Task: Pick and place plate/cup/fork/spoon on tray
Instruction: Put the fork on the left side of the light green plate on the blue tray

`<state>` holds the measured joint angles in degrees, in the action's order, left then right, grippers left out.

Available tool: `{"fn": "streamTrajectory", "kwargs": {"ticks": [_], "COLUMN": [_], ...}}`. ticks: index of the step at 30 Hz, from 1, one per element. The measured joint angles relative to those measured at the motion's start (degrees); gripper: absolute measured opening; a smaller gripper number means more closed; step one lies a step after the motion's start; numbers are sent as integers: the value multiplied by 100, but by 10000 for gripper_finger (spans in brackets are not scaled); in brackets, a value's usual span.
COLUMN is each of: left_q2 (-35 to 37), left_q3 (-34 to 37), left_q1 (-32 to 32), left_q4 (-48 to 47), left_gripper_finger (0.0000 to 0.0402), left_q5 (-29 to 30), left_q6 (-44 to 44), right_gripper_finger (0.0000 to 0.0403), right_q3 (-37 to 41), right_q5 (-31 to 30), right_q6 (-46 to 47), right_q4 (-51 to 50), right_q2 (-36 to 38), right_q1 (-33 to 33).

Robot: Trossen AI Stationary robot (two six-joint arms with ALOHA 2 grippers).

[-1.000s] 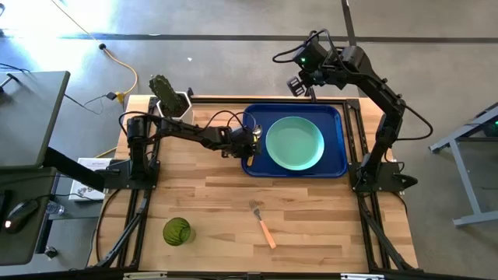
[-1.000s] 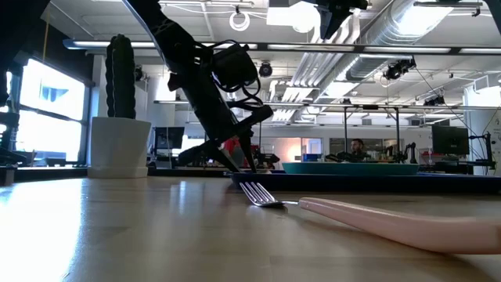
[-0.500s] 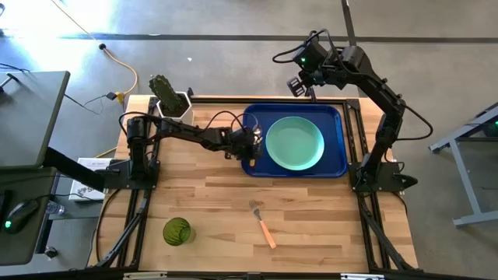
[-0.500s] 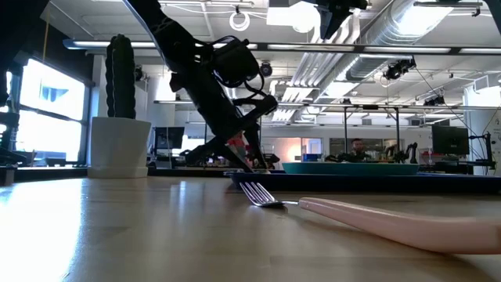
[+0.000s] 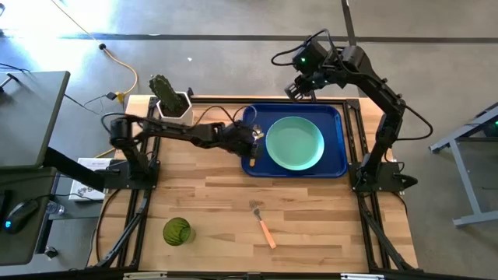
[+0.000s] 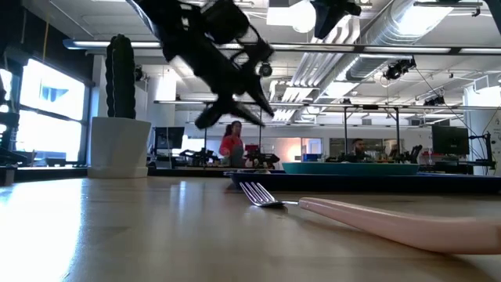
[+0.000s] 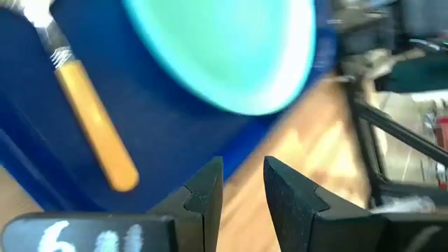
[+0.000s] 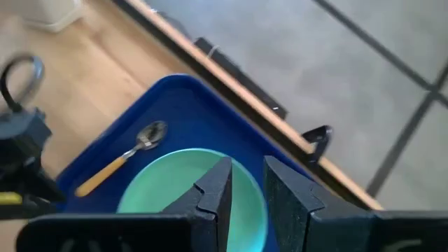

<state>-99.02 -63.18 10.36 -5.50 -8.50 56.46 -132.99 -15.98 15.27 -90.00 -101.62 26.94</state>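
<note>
Tray (image 5: pixel 336 165) at the far right of the surface (image 5: pixel 218 194) carried the plate (image 5: pixel 295 143) and, just beside it along the left rim, the spoon (image 8: pixel 119 162); fork (image 5: pixel 262 224) and cup (image 5: pixel 177 231) lay well apart on the near surface. Left gripper (image 5: pixel 250 138) hung over the tray's left edge above the spoon, fingers slightly parted, holding nothing. Right gripper (image 5: pixel 296 88) waited raised beyond the tray's far edge, likewise slightly parted and empty.

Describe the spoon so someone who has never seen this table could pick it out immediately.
Find the dark-blue tray at the table's far side. Beside the mint-green plate, near the tray's left rim, lies the spoon. Its oval metal bowl distinguishes it from the tined fork on the bare wood.
</note>
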Motion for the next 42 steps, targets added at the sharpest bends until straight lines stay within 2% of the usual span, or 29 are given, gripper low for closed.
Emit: {"fn": "streamTrajectory", "kwargs": {"ticks": [9, 16, 25, 34, 42], "left_q2": [1384, 2406, 3515, 4168, 4316], "left_q3": [-7, -9, -7, -7, -7], "left_q1": [-40, -45, -78, -82, -102], "left_q4": [-80, -261, -1353, -2026, -2255], "left_gripper_finger": [94, 94, 94, 94, 94], "left_q5": [51, -32, -126, -154, -174], "left_q6": [-1262, -2191, -2955, -3404, -3459], "right_gripper_finger": [75, 75, 75, 78, 135], "right_q3": [0, 0, 0, 0, 0], "right_q5": [750, 950, 1129, 980, 1083], "right_q6": [429, 1211, 2586, 3641, 4331], "right_q4": [-1, 0, 1, 0, -1], "right_q2": [0, 0, 0, -139, -560], "right_q1": [-369, -1019, -2054, -2965, -3452]}}
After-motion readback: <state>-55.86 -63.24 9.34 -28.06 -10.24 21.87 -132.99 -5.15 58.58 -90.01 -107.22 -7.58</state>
